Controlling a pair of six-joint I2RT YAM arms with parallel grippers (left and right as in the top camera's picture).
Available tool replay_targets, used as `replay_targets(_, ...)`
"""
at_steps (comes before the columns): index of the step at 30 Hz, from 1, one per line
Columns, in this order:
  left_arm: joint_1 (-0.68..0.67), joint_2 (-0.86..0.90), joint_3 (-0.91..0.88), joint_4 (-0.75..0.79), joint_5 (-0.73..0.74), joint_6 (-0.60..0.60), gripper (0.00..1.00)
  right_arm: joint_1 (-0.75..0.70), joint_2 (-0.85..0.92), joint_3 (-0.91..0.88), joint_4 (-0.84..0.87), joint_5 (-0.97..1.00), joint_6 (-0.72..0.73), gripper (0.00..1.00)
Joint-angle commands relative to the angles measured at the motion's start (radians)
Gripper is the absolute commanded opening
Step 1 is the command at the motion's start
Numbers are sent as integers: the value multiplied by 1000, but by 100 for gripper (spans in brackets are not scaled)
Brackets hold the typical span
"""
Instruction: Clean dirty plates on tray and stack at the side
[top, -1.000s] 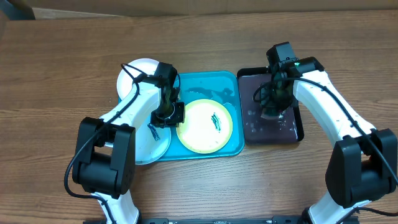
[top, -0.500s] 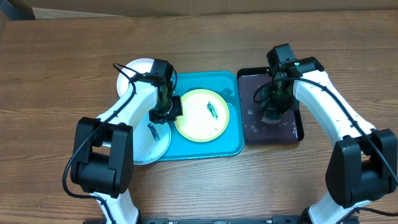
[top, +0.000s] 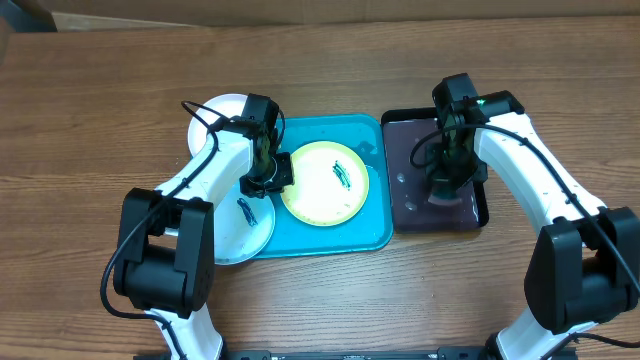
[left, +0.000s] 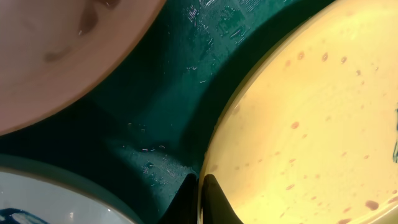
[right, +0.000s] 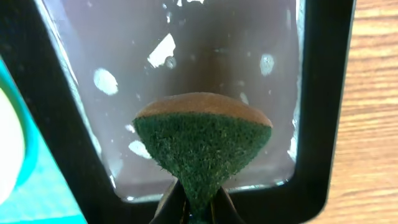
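The left pincer is squeezed shut on the edge of the yellow plate, which lies on the blue tray with dark smears on it. The right pincer is pinched on a green sponge, down in the black tray next door. This looks like getting the sponge ready to scrub. Next, I think, the sponge must cross to the smears while the left pincer holds the plate firm
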Motion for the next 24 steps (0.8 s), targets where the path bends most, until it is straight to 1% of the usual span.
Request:
replay_targets(1,4,10,-6,4,-39,31,4,-6,-12,13,14,-1,61,4)
replay_targets(3,4,10,-6,5,-39,31,4,-2,-12,13,44,-67,35,4)
replay_targets(5,4,10,-6,8,-39,31,4,4,-12,13,49,-44,13,5)
replay_targets(10,3,10,-6,12,-39,30,4,4,-12,13,68,-25,71,5)
replay_targets(11,3,10,-6,14,-39,30,4,4,-12,13,72,-25,72,4)
replay_targets(18,3,10,-6,18,-39,30,4,4,-12,13,94,-16,64,4)
replay_targets(20,4,10,-6,19,-39,30,4,4,-12,13,98,-3,93,6)
replay_targets(22,4,10,-6,19,-39,30,4,4,-12,13,101,13,136,4)
replay_targets(24,4,10,-6,19,-39,30,4,4,-12,13,113,12,134,4)
